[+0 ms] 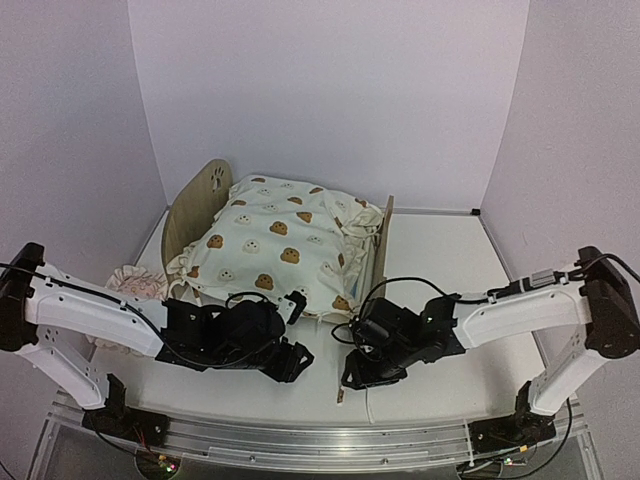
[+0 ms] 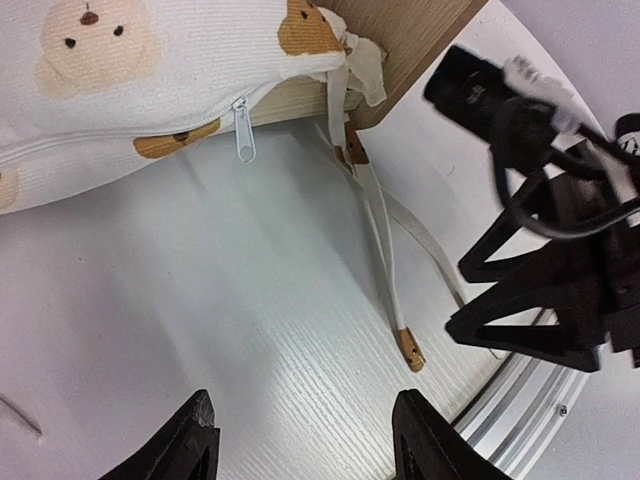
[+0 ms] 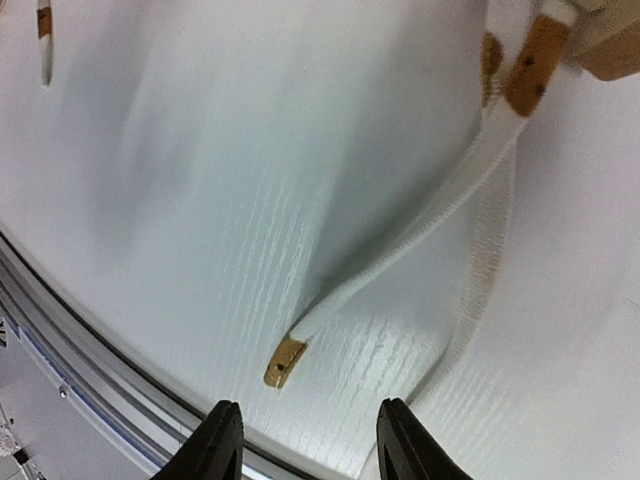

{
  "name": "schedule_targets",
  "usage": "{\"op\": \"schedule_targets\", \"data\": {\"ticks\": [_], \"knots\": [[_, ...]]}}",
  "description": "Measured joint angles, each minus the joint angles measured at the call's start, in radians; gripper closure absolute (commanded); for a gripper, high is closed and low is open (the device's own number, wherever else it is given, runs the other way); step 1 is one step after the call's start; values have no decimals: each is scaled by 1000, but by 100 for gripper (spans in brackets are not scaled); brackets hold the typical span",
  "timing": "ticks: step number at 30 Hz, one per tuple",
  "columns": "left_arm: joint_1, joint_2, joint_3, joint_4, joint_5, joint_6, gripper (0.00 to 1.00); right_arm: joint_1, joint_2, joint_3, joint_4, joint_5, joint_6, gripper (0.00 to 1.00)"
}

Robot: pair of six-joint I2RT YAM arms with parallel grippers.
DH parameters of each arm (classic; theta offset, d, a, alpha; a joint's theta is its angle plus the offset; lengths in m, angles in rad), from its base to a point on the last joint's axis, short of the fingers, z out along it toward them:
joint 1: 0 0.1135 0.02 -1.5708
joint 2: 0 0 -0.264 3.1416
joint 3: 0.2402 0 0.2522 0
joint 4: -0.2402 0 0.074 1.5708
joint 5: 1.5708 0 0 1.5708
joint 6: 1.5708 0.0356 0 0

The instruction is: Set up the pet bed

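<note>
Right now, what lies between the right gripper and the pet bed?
In the right wrist view, a white tie lies on the table between right gripper and pet bed.

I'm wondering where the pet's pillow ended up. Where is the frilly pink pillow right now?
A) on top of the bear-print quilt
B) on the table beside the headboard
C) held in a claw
B: the pink pillow lies on the table, right beside the headboard.

Rear overhead view facing pet bed (image 1: 195, 208), close downward wrist views, sharing quilt tie (image 2: 409, 349)
</note>
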Motion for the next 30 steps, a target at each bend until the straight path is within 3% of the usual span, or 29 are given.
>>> {"op": "schedule_targets", "data": {"ticks": [7,14,22,28,30], "knots": [[0,70,30,41,-15,11,42,0,-150,-79,-67,52,-10,45],[10,148,75,131,-13,35,45,28,-105,-106,-103,90,-1,47],[42,191,86,200,4,49,46,78,1,-81,-107,125,3,59],[49,191,86,221,10,55,47,101,29,-58,-107,164,11,61],[49,191,86,225,10,56,46,110,37,-49,-107,175,12,67]]}}
